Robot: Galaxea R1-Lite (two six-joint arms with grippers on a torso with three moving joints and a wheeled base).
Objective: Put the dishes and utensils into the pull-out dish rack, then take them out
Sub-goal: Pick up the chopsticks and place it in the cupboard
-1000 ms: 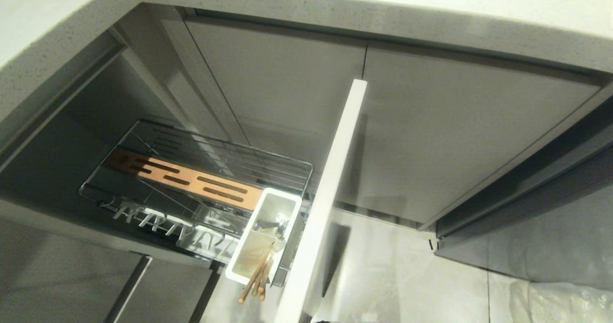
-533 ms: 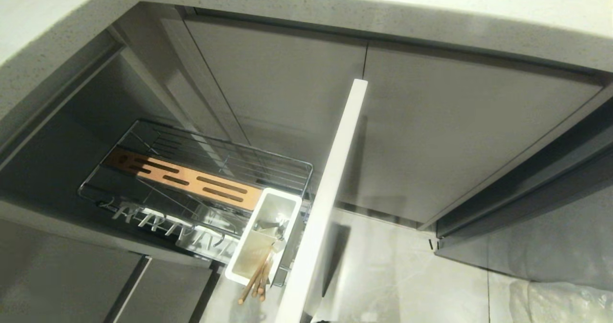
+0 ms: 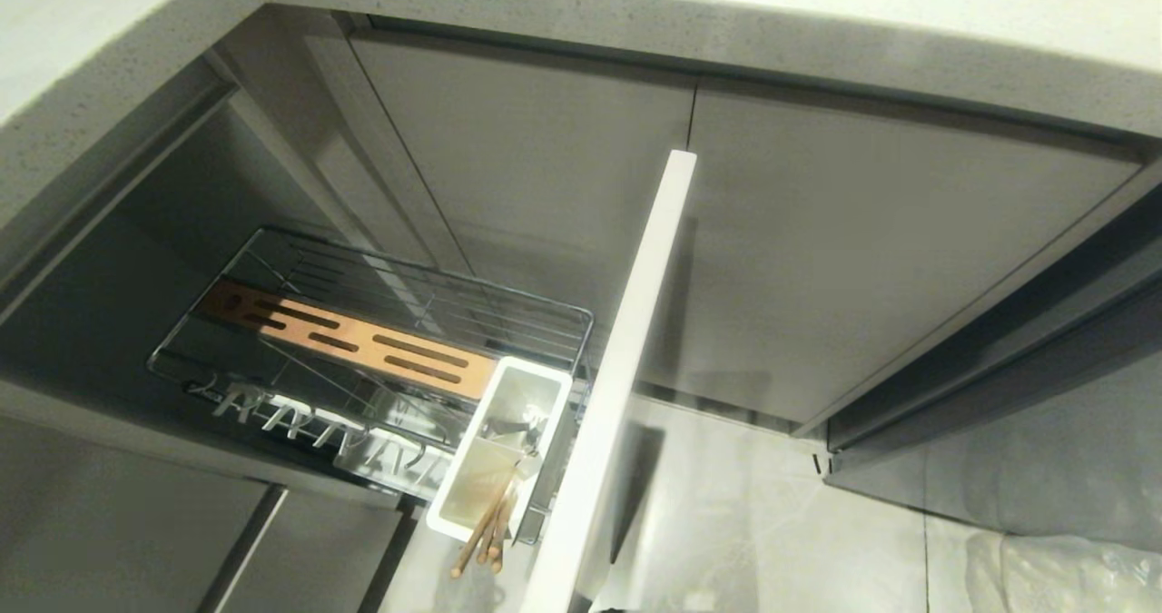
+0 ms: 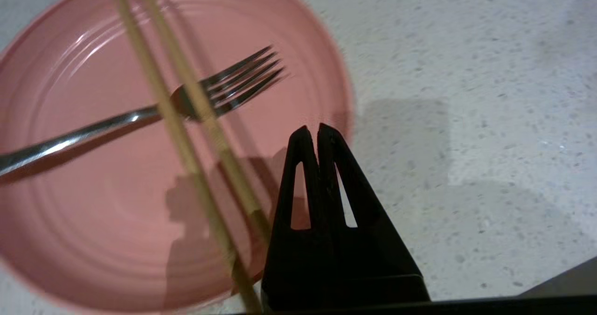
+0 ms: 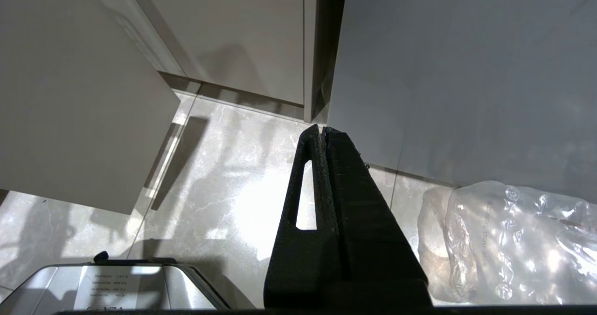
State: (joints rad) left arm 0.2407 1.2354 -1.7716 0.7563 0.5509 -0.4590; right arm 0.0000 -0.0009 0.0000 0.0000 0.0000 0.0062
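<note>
Pink plate [image 4: 140,203]: hard, breakable, slippery; better gripped at rim. Fork [image 4: 140,114], chopsticks [image 4: 186,133] on top, thin, could roll off. Left gripper [image 4: 319,130] closed, empty, above rim. Right gripper [image 5: 322,130] closed, parked.

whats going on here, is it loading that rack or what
The left gripper, shut and empty, hangs over a pink plate on the speckled counter. A fork and chopsticks lie across that plate. Lower down, the pull-out rack stands open with no dishes in it, though some chopsticks poke out of its white caddy. The right gripper is shut and parked low, over the floor.
</note>
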